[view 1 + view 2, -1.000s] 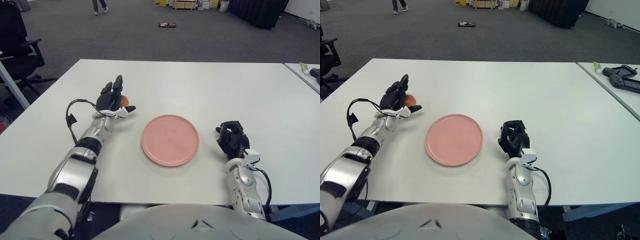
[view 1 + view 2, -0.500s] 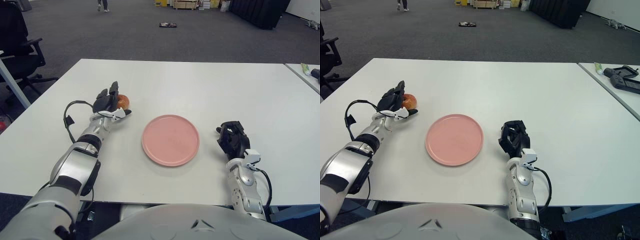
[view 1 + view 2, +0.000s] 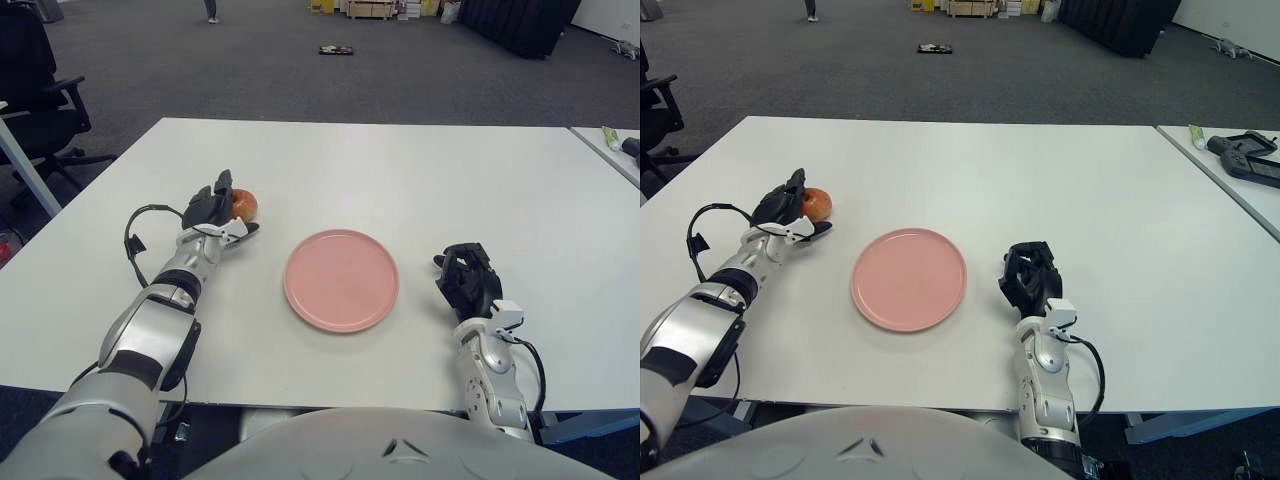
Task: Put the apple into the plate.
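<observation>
Left hand [image 3: 212, 205] open beside apple [image 3: 244, 204] on desk [image 3: 400, 170], left of pink plate [image 3: 341, 279], right hand [image 3: 468, 281] curled, empty

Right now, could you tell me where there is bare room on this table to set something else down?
The far half of the table, beyond the pink plate, is bare, as is the stretch right of the right hand. The strip between plate and right hand is narrow. It is tightest at the left, where the left hand sits against the apple.
</observation>
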Tool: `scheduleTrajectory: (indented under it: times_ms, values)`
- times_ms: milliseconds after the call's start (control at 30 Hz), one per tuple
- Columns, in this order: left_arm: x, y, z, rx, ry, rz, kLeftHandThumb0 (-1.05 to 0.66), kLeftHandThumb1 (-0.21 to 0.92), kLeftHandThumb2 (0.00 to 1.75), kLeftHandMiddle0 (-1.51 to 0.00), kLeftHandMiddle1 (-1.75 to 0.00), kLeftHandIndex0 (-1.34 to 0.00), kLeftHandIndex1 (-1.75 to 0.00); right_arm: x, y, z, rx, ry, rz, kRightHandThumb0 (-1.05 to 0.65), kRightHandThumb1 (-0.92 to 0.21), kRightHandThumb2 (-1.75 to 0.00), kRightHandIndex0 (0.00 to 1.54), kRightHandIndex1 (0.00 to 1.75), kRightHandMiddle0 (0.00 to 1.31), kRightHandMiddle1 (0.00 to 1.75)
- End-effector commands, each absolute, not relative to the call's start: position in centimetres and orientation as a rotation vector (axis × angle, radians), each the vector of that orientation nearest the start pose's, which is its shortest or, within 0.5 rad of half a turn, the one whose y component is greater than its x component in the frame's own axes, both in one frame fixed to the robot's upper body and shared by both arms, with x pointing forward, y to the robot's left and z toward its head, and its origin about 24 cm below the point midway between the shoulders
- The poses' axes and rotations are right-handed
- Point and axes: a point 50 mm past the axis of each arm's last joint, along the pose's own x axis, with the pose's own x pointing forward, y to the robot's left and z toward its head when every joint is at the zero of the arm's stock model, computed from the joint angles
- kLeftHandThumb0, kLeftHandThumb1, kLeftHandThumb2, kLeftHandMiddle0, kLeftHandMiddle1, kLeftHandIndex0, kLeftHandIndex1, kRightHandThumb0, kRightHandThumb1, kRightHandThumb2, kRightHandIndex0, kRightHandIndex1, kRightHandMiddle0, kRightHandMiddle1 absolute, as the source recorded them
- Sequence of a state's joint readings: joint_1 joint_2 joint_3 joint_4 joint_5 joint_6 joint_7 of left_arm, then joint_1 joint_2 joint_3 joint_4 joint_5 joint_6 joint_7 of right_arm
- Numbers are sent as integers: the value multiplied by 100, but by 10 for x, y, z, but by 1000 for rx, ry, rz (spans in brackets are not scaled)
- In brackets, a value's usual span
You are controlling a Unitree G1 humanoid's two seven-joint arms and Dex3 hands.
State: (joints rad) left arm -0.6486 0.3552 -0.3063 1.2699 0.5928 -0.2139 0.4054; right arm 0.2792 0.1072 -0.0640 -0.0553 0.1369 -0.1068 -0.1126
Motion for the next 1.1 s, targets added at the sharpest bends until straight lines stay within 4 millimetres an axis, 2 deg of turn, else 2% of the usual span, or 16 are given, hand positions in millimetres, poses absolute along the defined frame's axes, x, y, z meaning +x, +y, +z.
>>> scheduleTrajectory:
  times_ms: [0, 467, 567, 733, 867, 1067]
  values:
    - [332, 226, -4, 1162, 246, 14, -97, 70, 57, 0, 0, 0, 0, 191, -169, 3, 236, 98, -305, -37, -73, -79, 49, 136, 30, 175]
    - [334, 210, -8, 1276, 232, -110, -98, 74, 60, 0, 0, 0, 0, 191, -169, 5, 233, 93, -317, -37, -73, -80, 51, 137, 31, 175]
    - [335, 208, -8, 1323, 213, -148, -101, 80, 55, 0, 0, 0, -1, 191, -169, 5, 231, 90, -318, -37, -72, -81, 51, 137, 31, 175]
    - [338, 199, -5, 1422, 149, -223, -103, 90, 44, 0, 0, 0, -12, 190, -169, 5, 241, 81, -322, -38, -71, -82, 52, 137, 32, 175]
    - [345, 189, 2, 1474, 95, -264, -103, 92, 43, 0, 0, 0, -17, 190, -169, 5, 247, 79, -324, -38, -71, -82, 53, 137, 32, 175]
    - [347, 183, 5, 1541, 51, -307, -101, 92, 43, 0, 0, 0, -22, 190, -168, 5, 251, 79, -325, -38, -70, -83, 53, 137, 32, 175]
